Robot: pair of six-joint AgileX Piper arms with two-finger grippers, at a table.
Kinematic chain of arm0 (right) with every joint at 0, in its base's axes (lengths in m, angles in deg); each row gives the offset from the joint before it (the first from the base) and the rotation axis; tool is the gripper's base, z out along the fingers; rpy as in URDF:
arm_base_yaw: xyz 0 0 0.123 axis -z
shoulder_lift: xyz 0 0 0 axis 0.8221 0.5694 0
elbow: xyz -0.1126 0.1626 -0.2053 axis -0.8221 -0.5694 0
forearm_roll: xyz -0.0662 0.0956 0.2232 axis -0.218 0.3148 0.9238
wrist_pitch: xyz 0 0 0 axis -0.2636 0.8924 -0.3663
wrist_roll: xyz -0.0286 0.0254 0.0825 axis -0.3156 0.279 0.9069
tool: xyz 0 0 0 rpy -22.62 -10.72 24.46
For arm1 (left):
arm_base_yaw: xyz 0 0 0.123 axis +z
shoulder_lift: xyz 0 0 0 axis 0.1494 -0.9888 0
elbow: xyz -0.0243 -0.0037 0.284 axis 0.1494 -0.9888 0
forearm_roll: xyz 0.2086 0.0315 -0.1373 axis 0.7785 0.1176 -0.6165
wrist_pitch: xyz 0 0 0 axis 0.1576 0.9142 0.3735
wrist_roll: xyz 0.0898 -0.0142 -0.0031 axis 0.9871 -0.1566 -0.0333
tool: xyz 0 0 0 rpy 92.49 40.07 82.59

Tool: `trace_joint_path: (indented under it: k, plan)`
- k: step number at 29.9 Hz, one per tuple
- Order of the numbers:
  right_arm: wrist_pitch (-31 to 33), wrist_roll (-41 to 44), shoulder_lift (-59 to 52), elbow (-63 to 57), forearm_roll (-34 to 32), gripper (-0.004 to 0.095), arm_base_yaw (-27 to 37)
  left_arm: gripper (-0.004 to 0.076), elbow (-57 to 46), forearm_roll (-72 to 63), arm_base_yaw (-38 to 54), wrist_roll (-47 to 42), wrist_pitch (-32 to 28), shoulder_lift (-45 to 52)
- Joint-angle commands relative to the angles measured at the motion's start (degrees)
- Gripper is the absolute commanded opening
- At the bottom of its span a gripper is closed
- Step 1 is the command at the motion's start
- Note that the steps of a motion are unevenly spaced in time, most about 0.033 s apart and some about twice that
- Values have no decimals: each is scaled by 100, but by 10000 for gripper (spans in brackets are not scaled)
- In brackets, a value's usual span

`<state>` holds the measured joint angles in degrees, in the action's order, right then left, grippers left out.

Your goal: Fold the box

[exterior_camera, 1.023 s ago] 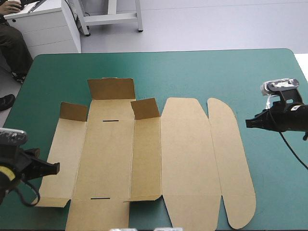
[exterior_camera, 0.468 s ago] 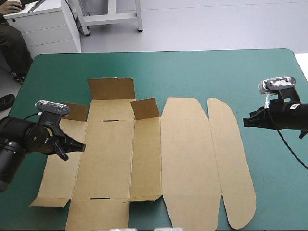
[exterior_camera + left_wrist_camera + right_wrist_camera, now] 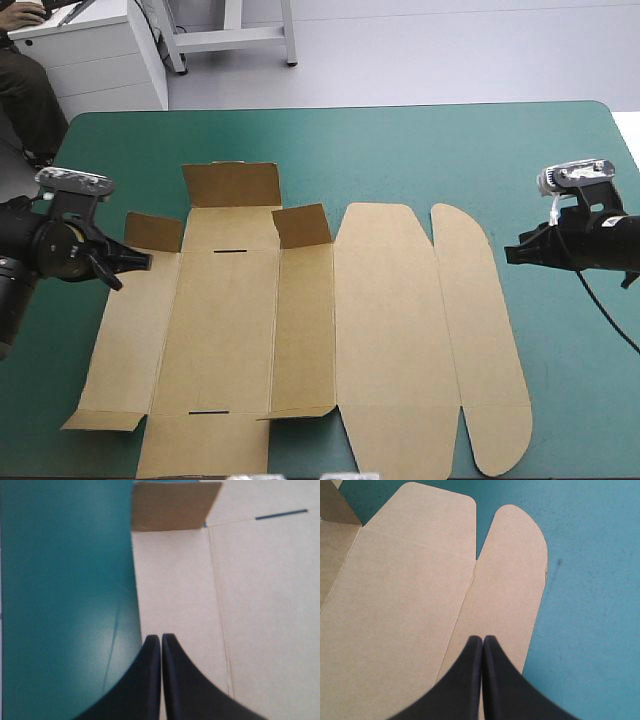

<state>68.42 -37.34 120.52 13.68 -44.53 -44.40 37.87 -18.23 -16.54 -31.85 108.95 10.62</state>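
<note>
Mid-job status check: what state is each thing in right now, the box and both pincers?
box: flat open sheet, no walls raised; three small far flaps tilted up.
left pincer: shut, empty, at the box's far left corner.
right pincer: shut, empty, off the box's right side.

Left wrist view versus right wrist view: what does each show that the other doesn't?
Only the left: a thin slot and the raised flap at the far left corner of the box, ahead of the left gripper. Only the right: the wide rounded panel and the narrow rounded flap, ahead of the right gripper. Both: the flat brown box, the teal-green cover, each gripper shut.
</note>
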Motion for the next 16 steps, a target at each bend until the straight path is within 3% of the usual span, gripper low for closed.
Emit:
trace_joint_path:
  k: [1, 6, 12, 16]
  plan:
    - [-198, -76, -135, 128, 168, -15, 28, -10, 313, -269, 691, 50, -239, 91]
    - [-220, -76, -124, 128, 178, -15, 28, -10, 349, -1499, 2173, 682, -227, -8]
    - [-210, -76, -124, 128, 178, -15, 28, -10, 349, -3050, 3996, 1395, 237, -249]
    - [-220, -76, -124, 128, 192, -15, 28, -10, 338, -3664, 4615, 1723, 428, -435]
